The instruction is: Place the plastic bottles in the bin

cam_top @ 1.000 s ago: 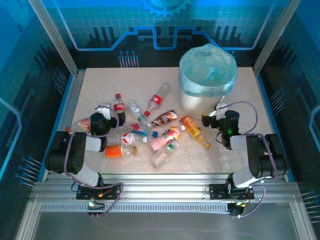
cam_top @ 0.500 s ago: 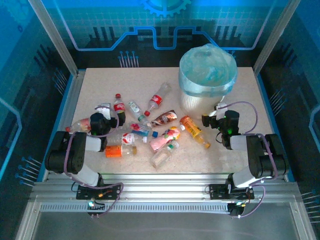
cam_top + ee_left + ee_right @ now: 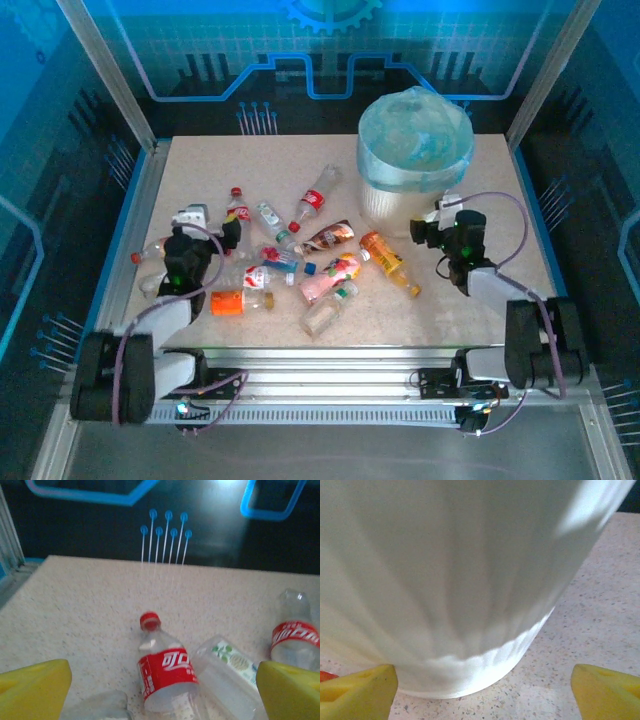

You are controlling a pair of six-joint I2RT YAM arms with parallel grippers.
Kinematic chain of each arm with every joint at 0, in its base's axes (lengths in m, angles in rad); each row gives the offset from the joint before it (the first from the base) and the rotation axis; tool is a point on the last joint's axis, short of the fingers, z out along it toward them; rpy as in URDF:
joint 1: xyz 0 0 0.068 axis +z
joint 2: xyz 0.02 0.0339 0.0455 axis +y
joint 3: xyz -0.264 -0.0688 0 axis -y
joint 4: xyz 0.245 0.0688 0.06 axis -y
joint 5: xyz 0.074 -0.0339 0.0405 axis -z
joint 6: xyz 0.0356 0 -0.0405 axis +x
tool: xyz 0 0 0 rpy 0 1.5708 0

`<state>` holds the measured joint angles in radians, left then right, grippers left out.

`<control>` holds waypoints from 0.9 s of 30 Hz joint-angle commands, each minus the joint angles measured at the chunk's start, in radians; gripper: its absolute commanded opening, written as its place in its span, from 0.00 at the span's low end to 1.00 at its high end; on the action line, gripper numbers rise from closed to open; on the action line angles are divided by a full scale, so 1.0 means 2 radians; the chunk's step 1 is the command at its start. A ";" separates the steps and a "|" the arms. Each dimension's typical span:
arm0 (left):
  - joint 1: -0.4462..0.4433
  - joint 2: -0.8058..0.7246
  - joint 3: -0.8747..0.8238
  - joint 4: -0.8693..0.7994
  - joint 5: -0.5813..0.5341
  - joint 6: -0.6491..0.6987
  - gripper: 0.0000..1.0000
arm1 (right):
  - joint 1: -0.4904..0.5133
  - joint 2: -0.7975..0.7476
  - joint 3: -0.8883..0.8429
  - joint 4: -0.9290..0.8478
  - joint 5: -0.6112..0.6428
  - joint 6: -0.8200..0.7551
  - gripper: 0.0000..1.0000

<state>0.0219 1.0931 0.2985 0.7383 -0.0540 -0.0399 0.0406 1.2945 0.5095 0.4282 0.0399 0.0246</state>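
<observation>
Left gripper (image 3: 164,689): we log it spread wide and holding nothing, well to the left of the bin (image 3: 388,205), facing a clear bottle with a red label (image 3: 167,672). Right gripper (image 3: 482,690): likewise spread and holding nothing, just beside the bin's white wall. We list the plastic bottles (image 3: 322,286) as lying scattered on the table (image 3: 250,170), left of the bin.
</observation>
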 commanded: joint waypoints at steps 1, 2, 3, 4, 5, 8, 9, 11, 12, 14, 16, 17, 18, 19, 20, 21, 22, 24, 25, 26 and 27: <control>-0.004 -0.076 0.042 -0.144 -0.021 -0.027 0.93 | 0.012 -0.044 0.022 -0.075 0.029 0.029 0.89; -0.004 -0.095 0.058 -0.181 -0.020 -0.036 0.92 | 0.012 -0.055 0.030 -0.109 0.034 0.040 0.89; -0.005 -0.111 0.075 -0.214 -0.018 -0.044 0.91 | 0.013 -0.066 0.041 -0.139 0.033 0.046 0.89; -0.005 -0.122 0.090 -0.242 -0.013 -0.048 0.90 | 0.014 -0.074 0.051 -0.168 0.035 0.054 0.89; -0.008 -0.131 0.112 -0.276 -0.006 -0.053 0.88 | 0.014 -0.082 0.064 -0.211 0.042 0.073 0.89; -0.023 -0.146 0.171 -0.364 0.014 -0.052 0.84 | 0.014 -0.104 0.099 -0.315 0.015 0.119 0.89; -0.032 -0.149 0.189 -0.387 0.020 -0.046 0.83 | 0.016 -0.116 0.105 -0.345 -0.001 0.136 0.88; -0.054 -0.149 0.221 -0.436 0.035 -0.029 0.82 | 0.023 -0.144 0.104 -0.392 -0.027 0.165 0.87; -0.067 -0.147 0.240 -0.465 0.042 -0.017 0.81 | 0.031 -0.168 0.098 -0.419 -0.034 0.179 0.87; -0.092 -0.141 0.277 -0.530 0.045 0.004 0.79 | 0.047 -0.213 0.086 -0.463 -0.038 0.203 0.85; -0.115 -0.134 0.312 -0.593 0.042 0.016 0.76 | 0.068 -0.263 0.076 -0.507 -0.038 0.228 0.81; -0.127 -0.131 0.326 -0.626 0.040 0.021 0.75 | 0.080 -0.287 0.072 -0.530 -0.035 0.246 0.80; -0.141 -0.129 0.338 -0.653 0.039 0.024 0.75 | 0.092 -0.311 0.071 -0.551 -0.036 0.263 0.77; -0.154 -0.129 0.345 -0.673 0.040 0.030 0.74 | 0.103 -0.329 0.070 -0.569 -0.036 0.280 0.75; -0.172 -0.128 0.351 -0.695 0.038 0.038 0.74 | 0.116 -0.345 0.070 -0.586 -0.037 0.295 0.74; -0.192 -0.128 0.355 -0.710 0.030 0.042 0.73 | 0.129 -0.355 0.071 -0.599 -0.042 0.309 0.72; -0.208 -0.126 0.357 -0.720 0.022 0.042 0.73 | 0.140 -0.359 0.072 -0.609 -0.047 0.320 0.71; -0.252 -0.113 0.365 -0.739 0.017 0.041 0.72 | 0.162 -0.351 0.081 -0.623 -0.056 0.335 0.70; -0.270 -0.104 0.371 -0.747 0.009 0.038 0.72 | 0.171 -0.342 0.087 -0.626 -0.061 0.337 0.69; -0.289 -0.084 0.380 -0.756 0.000 0.032 0.72 | 0.179 -0.327 0.097 -0.629 -0.065 0.337 0.69; -0.304 -0.062 0.390 -0.764 -0.004 0.026 0.72 | 0.188 -0.307 0.111 -0.632 -0.069 0.333 0.68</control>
<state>-0.5209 0.8951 1.0237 -0.6571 -0.0189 0.0071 0.3759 0.6155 0.6727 -0.7418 -0.0570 0.6296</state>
